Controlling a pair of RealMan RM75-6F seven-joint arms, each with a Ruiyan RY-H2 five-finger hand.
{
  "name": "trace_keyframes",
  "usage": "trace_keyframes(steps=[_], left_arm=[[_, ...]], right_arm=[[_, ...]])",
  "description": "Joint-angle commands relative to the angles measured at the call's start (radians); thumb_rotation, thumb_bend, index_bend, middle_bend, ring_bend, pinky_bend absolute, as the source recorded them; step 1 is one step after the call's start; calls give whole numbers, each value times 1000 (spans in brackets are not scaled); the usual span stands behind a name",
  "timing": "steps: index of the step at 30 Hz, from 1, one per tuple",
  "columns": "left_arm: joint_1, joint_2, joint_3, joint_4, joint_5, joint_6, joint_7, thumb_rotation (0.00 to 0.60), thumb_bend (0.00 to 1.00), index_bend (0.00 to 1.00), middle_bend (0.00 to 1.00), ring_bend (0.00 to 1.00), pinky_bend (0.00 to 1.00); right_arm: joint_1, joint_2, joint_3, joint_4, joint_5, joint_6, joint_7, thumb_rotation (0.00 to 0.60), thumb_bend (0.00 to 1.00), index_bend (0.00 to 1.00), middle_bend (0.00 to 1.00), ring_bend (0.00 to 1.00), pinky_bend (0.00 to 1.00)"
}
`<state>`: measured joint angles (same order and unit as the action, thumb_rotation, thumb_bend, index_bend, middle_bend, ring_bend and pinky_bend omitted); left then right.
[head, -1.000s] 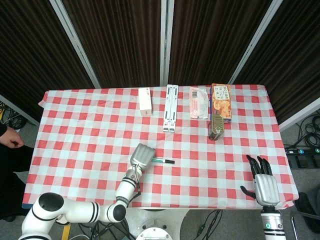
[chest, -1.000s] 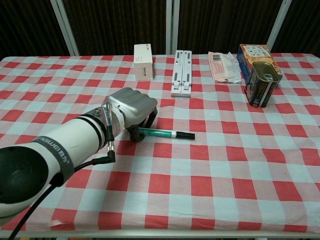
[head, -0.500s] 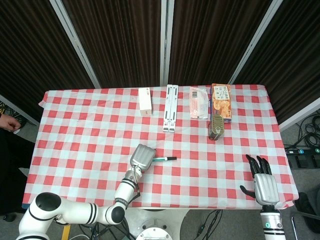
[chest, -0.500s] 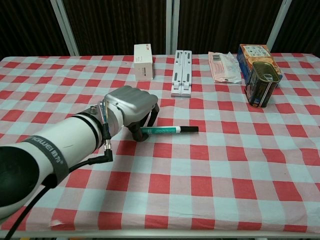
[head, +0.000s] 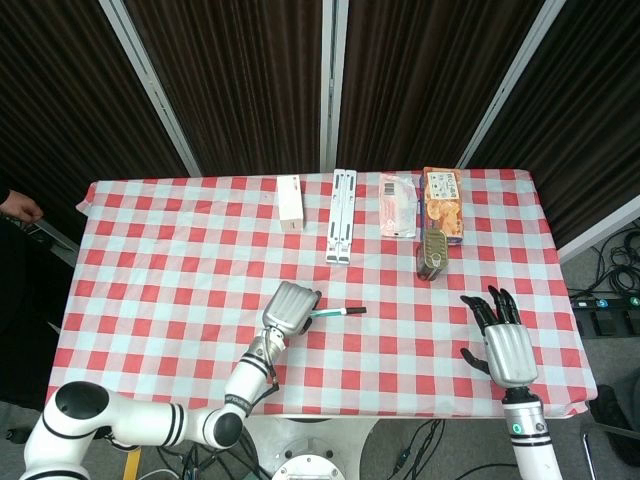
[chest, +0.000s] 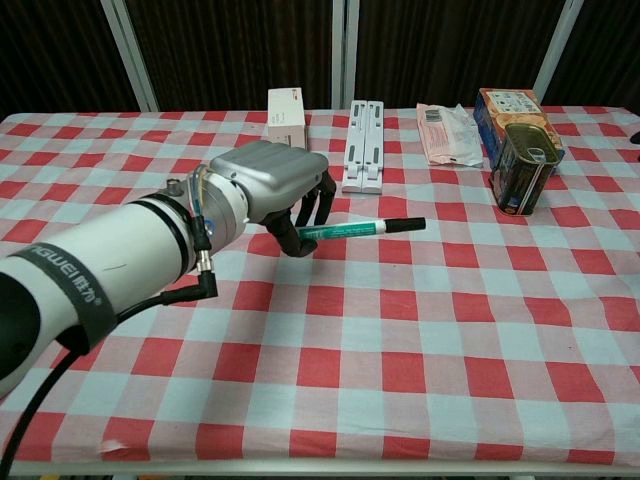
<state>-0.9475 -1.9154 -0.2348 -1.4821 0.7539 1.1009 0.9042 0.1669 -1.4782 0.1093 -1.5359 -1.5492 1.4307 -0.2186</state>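
My left hand (head: 290, 308) (chest: 272, 185) grips a green marker with a black cap (head: 338, 313) (chest: 362, 229) at its right end. The marker is lifted above the checked tablecloth (head: 180, 260) and sticks out to the right, tilted slightly up. My right hand (head: 505, 343) hovers over the table's front right part with fingers spread and nothing in it. It shows only in the head view. The nearest thing to it is a dark tin can (head: 433, 253).
Along the far edge stand a white box (head: 290, 202) (chest: 286, 123), a white folding stand (head: 340, 216) (chest: 363, 145), a pink plastic packet (head: 398, 206) (chest: 448, 134) and an orange snack box (head: 442, 205) (chest: 506, 108). The tin can (chest: 524, 167) stands just in front of the snack box.
My left hand has lifted the marker off the cloth and carried it up and slightly right. My right hand has moved forward and left over the table.
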Motion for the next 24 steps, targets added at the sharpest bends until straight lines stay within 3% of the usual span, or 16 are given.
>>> trace_keyframes(steps=[1,6,13,24], left_arm=[[-10,4,-8,-11,-6,-1,9,600,416,554,573,875,848],[-26,11,-16,-28,-16,5,27,600,416,556,574,875,848],[-38,31,-20,-53,-30,19,40,600,416,558,575,875,848],[-47,53,-11,-94,-31,32,39,600,416,560,577,875,848]], right_arm=[[69,-29,44,-16,5,-66,-37,600,68,325,315,63,91],[156,-104,77,5,35,-152,-91,600,108,387,363,103,129],[226,-234,85,80,50,-182,-145,600,131,441,406,120,52],[278,-305,90,138,79,-200,-173,600,139,483,436,133,46]])
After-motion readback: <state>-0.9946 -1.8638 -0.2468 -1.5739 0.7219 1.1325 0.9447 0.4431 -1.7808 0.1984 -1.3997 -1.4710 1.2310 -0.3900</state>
